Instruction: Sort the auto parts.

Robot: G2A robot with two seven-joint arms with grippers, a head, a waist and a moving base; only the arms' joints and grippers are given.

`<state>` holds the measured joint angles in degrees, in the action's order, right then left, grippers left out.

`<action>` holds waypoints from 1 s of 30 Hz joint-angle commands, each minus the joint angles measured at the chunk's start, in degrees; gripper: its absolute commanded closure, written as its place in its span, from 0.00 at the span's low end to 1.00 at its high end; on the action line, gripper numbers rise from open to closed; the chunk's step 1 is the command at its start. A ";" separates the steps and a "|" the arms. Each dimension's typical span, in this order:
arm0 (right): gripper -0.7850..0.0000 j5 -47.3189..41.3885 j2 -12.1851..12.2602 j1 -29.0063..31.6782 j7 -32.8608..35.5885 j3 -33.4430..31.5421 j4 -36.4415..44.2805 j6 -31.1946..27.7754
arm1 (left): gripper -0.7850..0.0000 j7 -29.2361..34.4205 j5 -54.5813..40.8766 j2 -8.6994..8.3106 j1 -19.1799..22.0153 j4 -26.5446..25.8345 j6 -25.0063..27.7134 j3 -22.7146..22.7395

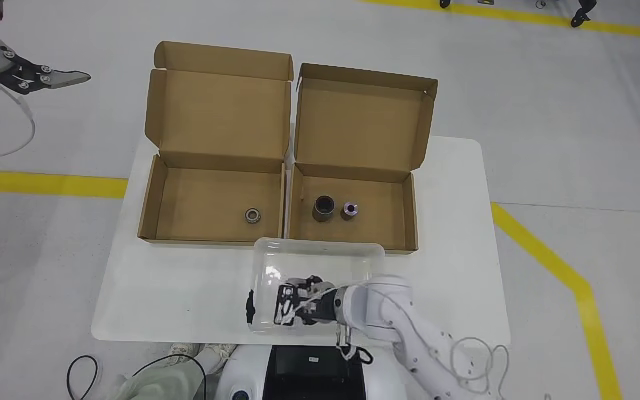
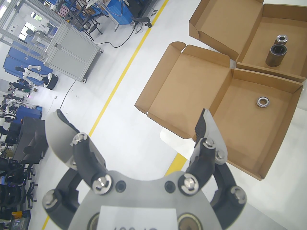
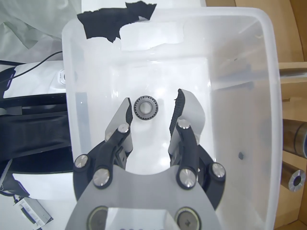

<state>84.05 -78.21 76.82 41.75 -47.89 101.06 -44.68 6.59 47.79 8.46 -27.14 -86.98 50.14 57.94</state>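
My right gripper is open and high over the floor of a clear plastic bin. A small steel bearing ring lies on the bin floor below its fingertips, closer to one finger. In the top view this gripper sits over the bin at the table's near edge. My left gripper is open and holds nothing, raised off the table's left side over the floor. The left cardboard box holds a bearing ring. The right box holds a dark cylinder and a small silver bushing.
Both boxes stand side by side at the table's back with lids folded open away from me. The left wrist view shows the ring, the cylinder and the bushing. Torn black tape sticks to the bin's rim.
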 commanded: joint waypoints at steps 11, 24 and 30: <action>0.56 -1.38 -0.85 -3.63 4.17 5.35 -3.42 3.60 | 0.00 0.00 0.00 0.00 0.00 0.00 0.00 0.00; 0.52 2.52 -1.20 -4.92 2.94 8.67 -3.90 9.14 | 0.00 0.00 0.00 0.00 0.00 0.00 0.00 0.00; 0.56 4.68 -0.18 -3.57 -3.18 6.98 -2.11 8.40 | 0.00 0.00 0.00 0.00 0.00 0.00 0.00 0.00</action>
<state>88.67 -78.54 73.14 38.74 -40.56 98.80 -35.93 6.59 47.79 8.46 -27.14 -86.98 50.14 57.94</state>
